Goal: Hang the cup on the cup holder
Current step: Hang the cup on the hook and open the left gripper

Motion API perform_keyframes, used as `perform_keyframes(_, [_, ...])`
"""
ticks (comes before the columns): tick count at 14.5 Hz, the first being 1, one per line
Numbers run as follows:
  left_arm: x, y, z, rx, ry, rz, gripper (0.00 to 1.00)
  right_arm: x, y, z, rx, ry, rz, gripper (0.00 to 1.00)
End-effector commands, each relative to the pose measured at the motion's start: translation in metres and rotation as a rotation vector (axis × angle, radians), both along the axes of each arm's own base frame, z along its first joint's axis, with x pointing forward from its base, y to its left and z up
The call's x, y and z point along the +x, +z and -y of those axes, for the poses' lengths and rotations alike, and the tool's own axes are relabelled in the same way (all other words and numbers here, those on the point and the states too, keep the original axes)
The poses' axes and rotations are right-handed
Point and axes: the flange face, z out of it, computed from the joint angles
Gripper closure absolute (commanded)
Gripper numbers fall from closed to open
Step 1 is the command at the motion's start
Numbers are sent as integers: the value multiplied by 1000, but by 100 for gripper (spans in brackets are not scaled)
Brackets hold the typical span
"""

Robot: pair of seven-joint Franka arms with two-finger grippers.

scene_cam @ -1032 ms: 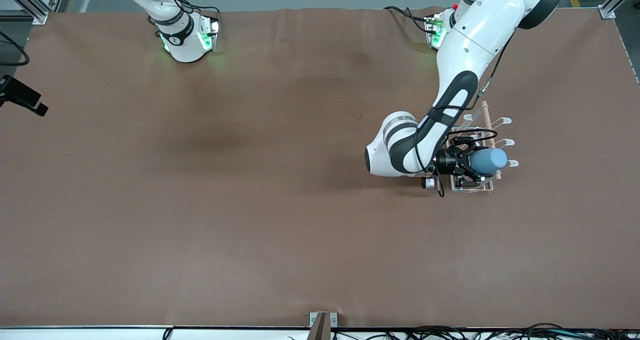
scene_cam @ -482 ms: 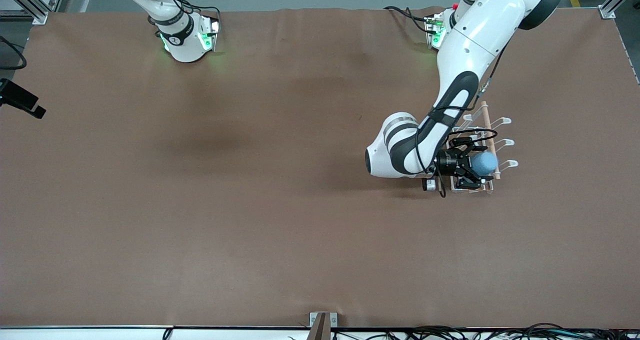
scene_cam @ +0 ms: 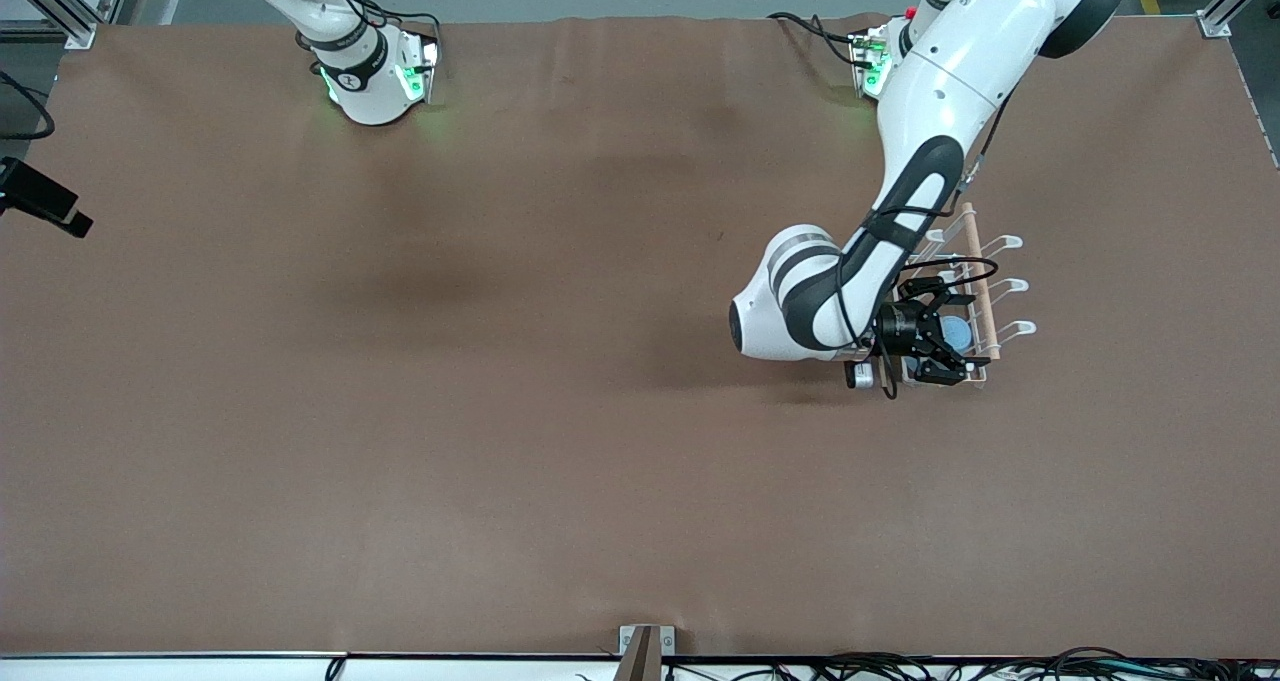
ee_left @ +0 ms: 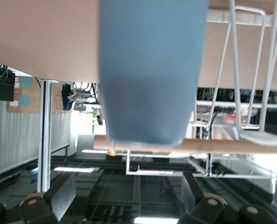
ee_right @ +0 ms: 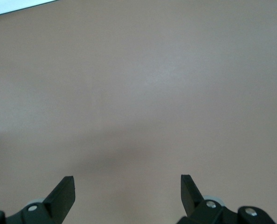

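The light-blue cup sits upside down on a prong of the white wire cup holder, at the end of the rack nearer the front camera, beside the wooden rod. My left gripper is open at the rack, with its fingers spread either side of the cup. In the left wrist view the cup stands clear ahead of the left gripper, in front of the rod and wire prongs. My right gripper is open and empty over bare table; the right arm waits.
The brown table cover is bare around the rack. The rack's free prongs stick out toward the left arm's end of the table. A small metal bracket sits at the table's front edge.
The cup has gone down onto the rack and shows smaller from above. The left gripper has let go of it and drawn back slightly. The right arm has not moved.
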Motion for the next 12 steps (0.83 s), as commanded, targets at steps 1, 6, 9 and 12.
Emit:
perform_keyframes(1, [4,58,4,-87,67,62,0,-1,2,2,1,-14,3,0])
perform_keyframes(6, [7,139,-17,-235,300,397,0,2,3,3,-2,-14,29,0])
perform_keyframes(9, [15,189,-34,-470,526,510,0,2,3,2,-2,-13,31,0])
perform_keyframes(12, [22,234,-53,-647,649,627,0,2,3,1,-3,-10,27,0])
